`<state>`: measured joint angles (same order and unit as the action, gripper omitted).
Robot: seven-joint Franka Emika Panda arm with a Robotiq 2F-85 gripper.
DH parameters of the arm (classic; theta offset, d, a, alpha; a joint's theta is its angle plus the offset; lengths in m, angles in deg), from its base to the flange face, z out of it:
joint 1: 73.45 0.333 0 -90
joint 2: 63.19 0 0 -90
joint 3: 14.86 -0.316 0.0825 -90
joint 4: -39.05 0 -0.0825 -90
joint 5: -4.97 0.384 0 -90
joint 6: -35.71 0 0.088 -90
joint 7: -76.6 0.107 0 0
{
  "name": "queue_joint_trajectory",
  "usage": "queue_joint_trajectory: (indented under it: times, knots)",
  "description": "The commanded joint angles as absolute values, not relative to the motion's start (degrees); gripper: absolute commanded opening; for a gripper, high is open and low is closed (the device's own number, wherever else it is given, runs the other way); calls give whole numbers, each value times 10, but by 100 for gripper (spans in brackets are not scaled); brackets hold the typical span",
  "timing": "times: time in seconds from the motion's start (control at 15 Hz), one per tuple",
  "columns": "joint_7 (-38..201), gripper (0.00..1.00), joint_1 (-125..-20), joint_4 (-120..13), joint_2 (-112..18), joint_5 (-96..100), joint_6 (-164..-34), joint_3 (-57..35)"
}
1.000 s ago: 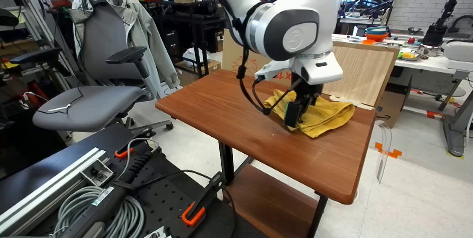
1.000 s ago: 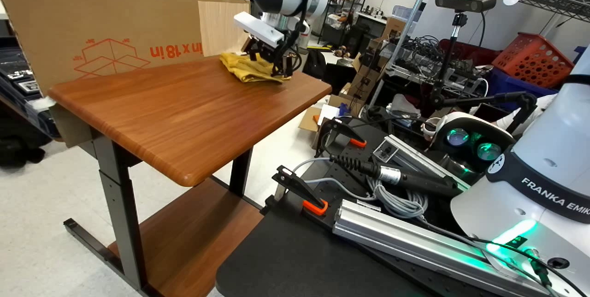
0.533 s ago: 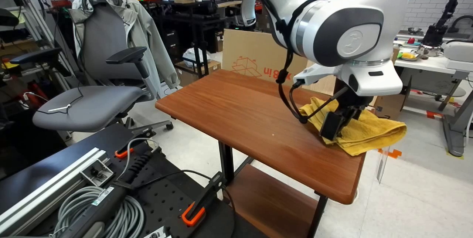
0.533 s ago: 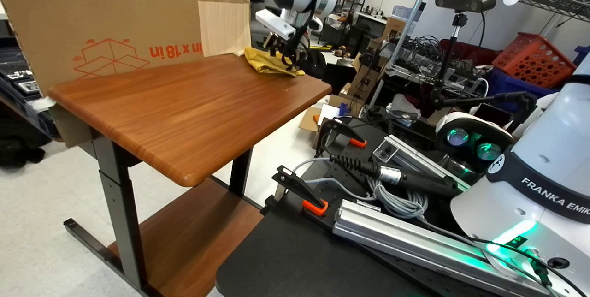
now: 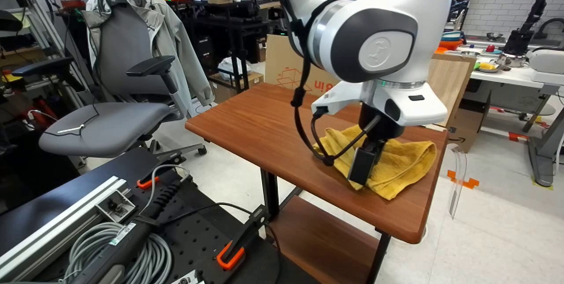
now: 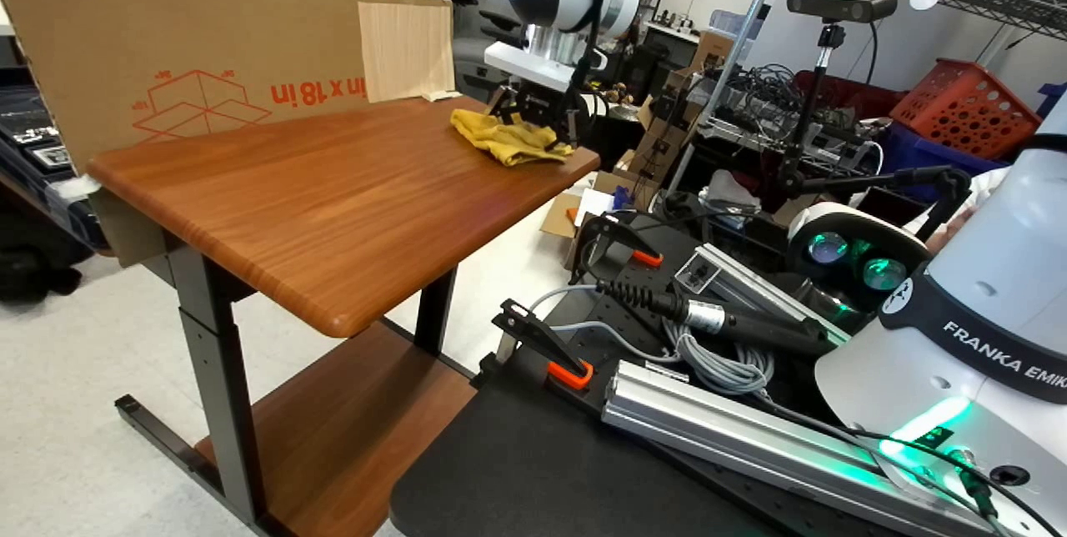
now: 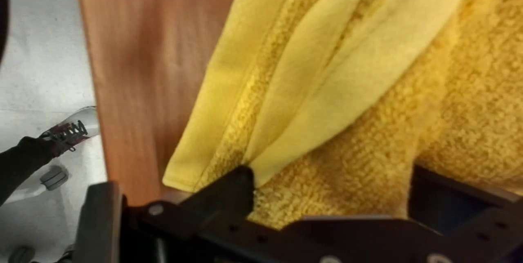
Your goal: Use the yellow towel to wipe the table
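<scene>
The yellow towel (image 5: 407, 162) lies folded and rumpled on the brown wooden table (image 5: 282, 129), near one end. It shows in both exterior views (image 6: 504, 139) and fills much of the wrist view (image 7: 470, 91). My gripper (image 5: 363, 167) points down onto the towel. In the wrist view, its black fingers (image 7: 331, 185) stand apart with bunched towel filling the gap, and folds draw in to the left fingertip. The fingertips' lower ends are hidden by the cloth. In the wrist view the table edge (image 7: 94, 79) runs to the left of the towel.
A cardboard panel (image 6: 233, 45) with a light wood board (image 6: 407, 53) stands along the table's back edge. A black bench (image 5: 198, 231) with clamps and coiled cables stands in front. A grey chair (image 5: 123, 121) stands beside the table.
My gripper and the towel moved together toward the table's end, then partly back and nearer the front edge. The towel's far corner, half a second ago past the table end, is over the tabletop now.
</scene>
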<state>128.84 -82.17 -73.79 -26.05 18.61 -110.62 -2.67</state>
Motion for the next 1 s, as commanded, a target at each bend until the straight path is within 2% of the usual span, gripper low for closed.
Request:
queue_joint_trajectory:
  times: [0.0,0.2,0.27,0.47,0.93]
  knots:
    - [1203,100,-802,-878,-345,182,-1139,-49]
    - [1147,100,-794,-915,-375,202,-1118,-80]
    - [1182,100,-788,-876,-345,195,-1117,-57]
    - [1167,100,-780,-901,-363,196,-1116,-69]
    - [1293,100,-779,-751,-250,235,-1082,-53]
